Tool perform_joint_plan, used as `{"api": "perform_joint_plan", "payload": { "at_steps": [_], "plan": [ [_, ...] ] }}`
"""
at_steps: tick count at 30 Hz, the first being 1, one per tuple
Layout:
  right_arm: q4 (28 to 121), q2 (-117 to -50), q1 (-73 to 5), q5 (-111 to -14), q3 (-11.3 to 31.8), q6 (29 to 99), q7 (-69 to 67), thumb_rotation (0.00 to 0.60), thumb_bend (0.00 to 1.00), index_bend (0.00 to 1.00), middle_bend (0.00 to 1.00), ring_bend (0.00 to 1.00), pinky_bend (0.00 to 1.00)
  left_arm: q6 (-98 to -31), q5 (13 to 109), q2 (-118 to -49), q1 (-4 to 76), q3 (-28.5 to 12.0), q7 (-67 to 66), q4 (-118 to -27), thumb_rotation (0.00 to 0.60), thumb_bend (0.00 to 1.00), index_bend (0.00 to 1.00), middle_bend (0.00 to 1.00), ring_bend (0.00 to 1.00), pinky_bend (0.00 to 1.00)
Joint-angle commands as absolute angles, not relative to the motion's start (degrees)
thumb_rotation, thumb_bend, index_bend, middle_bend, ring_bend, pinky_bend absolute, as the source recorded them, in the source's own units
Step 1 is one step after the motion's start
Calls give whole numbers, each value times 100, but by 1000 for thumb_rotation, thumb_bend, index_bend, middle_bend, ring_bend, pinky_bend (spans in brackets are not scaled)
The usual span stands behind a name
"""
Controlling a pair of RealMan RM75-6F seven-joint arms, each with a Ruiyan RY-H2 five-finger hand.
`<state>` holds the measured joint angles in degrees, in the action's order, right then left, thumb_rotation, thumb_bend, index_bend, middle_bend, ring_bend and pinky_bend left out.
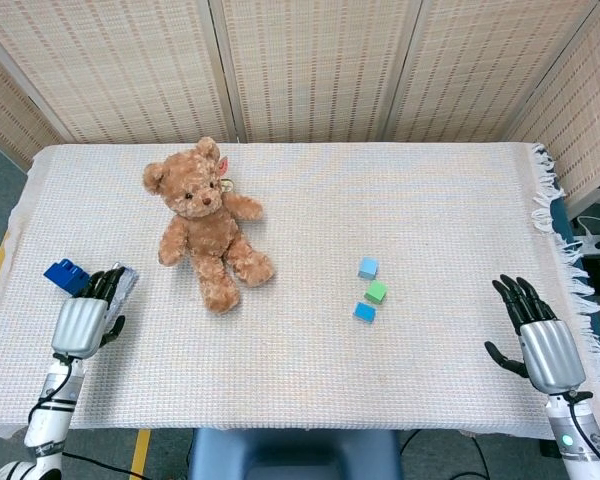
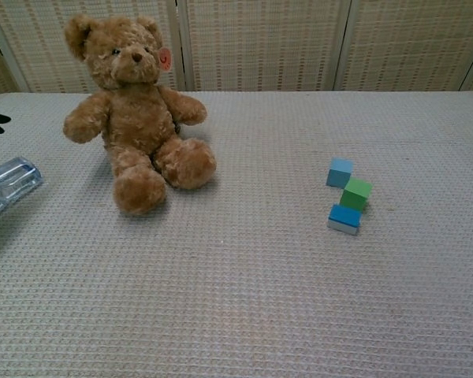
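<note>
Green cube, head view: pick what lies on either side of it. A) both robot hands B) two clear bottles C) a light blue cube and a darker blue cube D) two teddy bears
C: the green cube sits between the light blue cube farther back and the darker blue cube nearer the front edge; the chest view shows the same row.

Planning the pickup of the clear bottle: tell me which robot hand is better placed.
Left. The left robot hand hovers right over the clear bottle at the table's left edge. The right robot hand, fingers spread, sits at the far right edge, beyond the blocks.
</note>
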<state>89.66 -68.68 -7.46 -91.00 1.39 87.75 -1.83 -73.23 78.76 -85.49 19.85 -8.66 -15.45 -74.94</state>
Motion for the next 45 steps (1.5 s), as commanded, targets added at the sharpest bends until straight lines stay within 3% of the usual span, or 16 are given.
{"api": "perform_joint_plan", "payload": {
  "at_steps": [1,8,19,33,45],
  "plan": [
    [8561,-6908,-751,-9568,202,9262,-935,600,121,0,30,0,247,-7087,7648,-8792,2235,-1070,-1757,-7354,600,367,10,128,117,404],
    [8481,-6808,-599,-9714,192,9630,-1224,600,121,1,30,0,247,-7092,7322,-9445,2580,-1358,-2239,-6864,600,362,9,133,123,405],
    [8572,-6707,-608,-9752,122,9494,-1307,600,122,16,29,0,247,-7144,7067,-9976,2929,-1645,-2531,-6207,600,355,27,143,142,413],
    [8614,-6731,-621,-9747,112,9399,-1401,600,121,36,29,0,247,-6980,5844,-10055,3254,-2223,-3330,-7344,600,361,73,182,172,437],
    [8622,-6738,-620,-9765,112,9388,-1432,600,122,39,29,0,247,-7431,5667,-10664,3605,-2489,-3169,-6636,600,364,191,314,282,480]
  ]
}}
